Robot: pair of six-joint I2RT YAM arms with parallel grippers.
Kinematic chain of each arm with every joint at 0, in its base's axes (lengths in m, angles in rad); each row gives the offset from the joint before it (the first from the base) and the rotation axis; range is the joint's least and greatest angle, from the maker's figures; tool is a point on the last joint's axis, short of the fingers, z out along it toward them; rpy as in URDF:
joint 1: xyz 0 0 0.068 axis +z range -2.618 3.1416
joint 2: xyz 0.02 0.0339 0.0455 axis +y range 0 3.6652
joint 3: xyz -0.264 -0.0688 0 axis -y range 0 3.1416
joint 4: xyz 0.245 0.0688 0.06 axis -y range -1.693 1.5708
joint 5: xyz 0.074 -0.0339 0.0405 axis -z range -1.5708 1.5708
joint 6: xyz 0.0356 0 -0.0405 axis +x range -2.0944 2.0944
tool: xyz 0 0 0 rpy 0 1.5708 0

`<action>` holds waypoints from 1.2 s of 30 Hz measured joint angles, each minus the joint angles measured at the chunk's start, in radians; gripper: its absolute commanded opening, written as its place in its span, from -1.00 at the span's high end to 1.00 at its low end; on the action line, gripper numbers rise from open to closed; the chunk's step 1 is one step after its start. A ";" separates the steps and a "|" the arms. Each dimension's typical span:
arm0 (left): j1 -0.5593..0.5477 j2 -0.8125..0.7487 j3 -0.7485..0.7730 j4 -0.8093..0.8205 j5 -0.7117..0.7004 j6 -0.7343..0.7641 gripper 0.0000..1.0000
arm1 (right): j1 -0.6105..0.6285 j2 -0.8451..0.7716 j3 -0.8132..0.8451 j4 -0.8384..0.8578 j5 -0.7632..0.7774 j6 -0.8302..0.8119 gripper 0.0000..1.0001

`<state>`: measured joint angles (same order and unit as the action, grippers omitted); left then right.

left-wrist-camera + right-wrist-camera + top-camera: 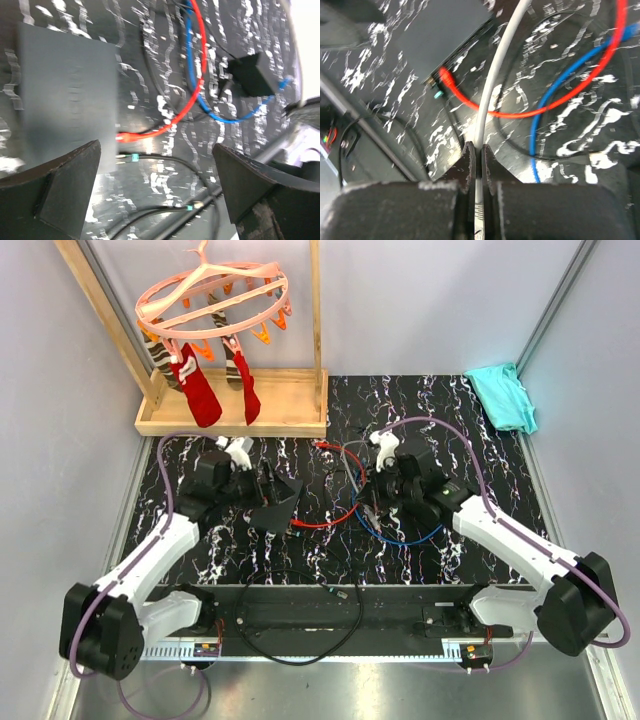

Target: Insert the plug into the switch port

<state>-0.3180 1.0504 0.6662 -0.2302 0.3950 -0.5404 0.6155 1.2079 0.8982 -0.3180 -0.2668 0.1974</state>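
White cable (492, 75) is pinched in your right gripper (477, 147), jaws closed tight on the cord, its end out of sight; your left gripper (155, 150) hangs wide apart and empty near the flat black box (70, 95). The switch port lies along that box's thin edge, by the red plug (445, 77). Nothing steadies the box, so a push could slide it, and the cord may slip or drag the red cable (530, 113) it crosses. You have one box, one smaller black block (255, 72), one red cable, one blue cable (534, 140), one white
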 measured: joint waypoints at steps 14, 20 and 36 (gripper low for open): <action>-0.108 0.281 0.168 0.159 0.055 -0.193 -0.97 | 0.093 -0.018 -0.072 -0.001 -0.057 -0.029 1.00; -0.143 0.389 0.220 0.180 0.067 -0.230 -0.96 | 0.105 -0.018 -0.089 0.000 -0.046 -0.024 1.00; -0.186 0.485 0.267 0.181 0.068 -0.247 -0.66 | 0.114 0.005 -0.091 0.037 -0.036 -0.017 1.00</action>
<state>-0.5037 1.5352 0.9333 -0.0494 0.4625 -0.7872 0.7292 1.2129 0.8070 -0.2810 -0.3031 0.1802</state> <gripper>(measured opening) 0.886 0.019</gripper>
